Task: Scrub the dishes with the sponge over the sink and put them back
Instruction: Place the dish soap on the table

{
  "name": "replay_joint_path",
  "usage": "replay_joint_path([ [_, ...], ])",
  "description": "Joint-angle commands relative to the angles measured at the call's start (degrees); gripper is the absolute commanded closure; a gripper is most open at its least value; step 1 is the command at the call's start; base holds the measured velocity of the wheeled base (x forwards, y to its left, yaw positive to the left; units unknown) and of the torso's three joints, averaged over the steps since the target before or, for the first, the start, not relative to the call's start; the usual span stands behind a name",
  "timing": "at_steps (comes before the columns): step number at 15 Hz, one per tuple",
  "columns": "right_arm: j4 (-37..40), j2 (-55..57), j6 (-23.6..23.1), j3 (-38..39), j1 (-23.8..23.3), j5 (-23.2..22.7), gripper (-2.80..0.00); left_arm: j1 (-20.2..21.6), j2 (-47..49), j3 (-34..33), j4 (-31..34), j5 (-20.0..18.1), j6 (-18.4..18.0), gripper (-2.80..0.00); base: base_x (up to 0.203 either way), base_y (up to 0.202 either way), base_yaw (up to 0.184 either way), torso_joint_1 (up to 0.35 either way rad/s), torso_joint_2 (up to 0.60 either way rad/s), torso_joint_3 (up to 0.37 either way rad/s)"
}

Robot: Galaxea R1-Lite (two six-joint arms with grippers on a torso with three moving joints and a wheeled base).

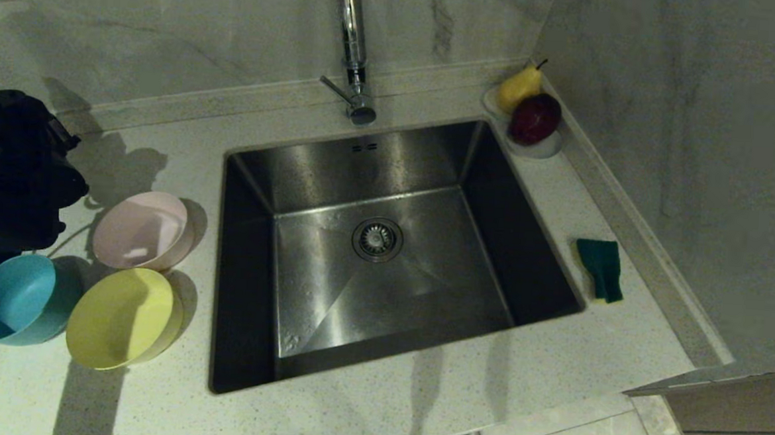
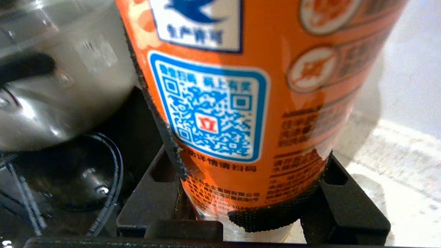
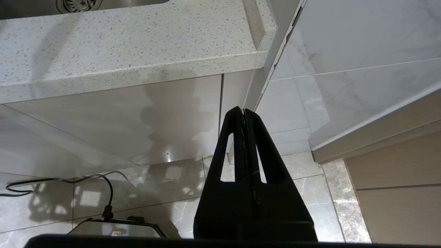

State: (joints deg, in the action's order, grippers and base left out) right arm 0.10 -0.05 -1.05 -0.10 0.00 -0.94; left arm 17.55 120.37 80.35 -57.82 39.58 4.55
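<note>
Three bowls stand on the counter left of the sink (image 1: pixel 330 294): a pale pink one (image 1: pixel 141 228), a teal one (image 1: pixel 15 297) and a yellow one (image 1: pixel 120 316). The sponge (image 1: pixel 600 267) lies green face up on the counter right of the sink. My left arm (image 1: pixel 18 171) is a dark mass at the far left, behind the bowls. In the left wrist view my left gripper (image 2: pixel 241 179) is shut on an orange labelled bottle (image 2: pixel 293 113), which fills the space between the fingers. My right gripper (image 3: pixel 243 111) hangs shut and empty higher than the counter, out past its front edge.
A chrome faucet (image 1: pixel 353 50) rises behind the sink. A small white dish (image 1: pixel 538 148) in the back right corner holds a yellow pear (image 1: pixel 519 86) and a dark red fruit (image 1: pixel 535 118). A shiny steel vessel (image 2: pixel 51 86) stands close beside the bottle. Walls close the back and right.
</note>
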Motion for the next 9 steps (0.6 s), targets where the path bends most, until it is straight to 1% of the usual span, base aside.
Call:
replay_joint_path([
  [1, 0.00, 0.05, -0.01, 0.01, 0.00, -0.03, 0.00, -0.06, 2.58, 0.51, -1.39, 1.51, 0.26, 0.00, 0.000, 0.000, 0.000, 0.000, 0.00, 0.000],
  [9, -0.01, 0.05, -0.01, 0.01, 0.00, -0.03, 0.00, -0.15, 5.58, 1.44, -1.42, 2.43, 1.30, 0.00, 0.000, 0.000, 0.000, 0.000, 0.00, 0.000],
])
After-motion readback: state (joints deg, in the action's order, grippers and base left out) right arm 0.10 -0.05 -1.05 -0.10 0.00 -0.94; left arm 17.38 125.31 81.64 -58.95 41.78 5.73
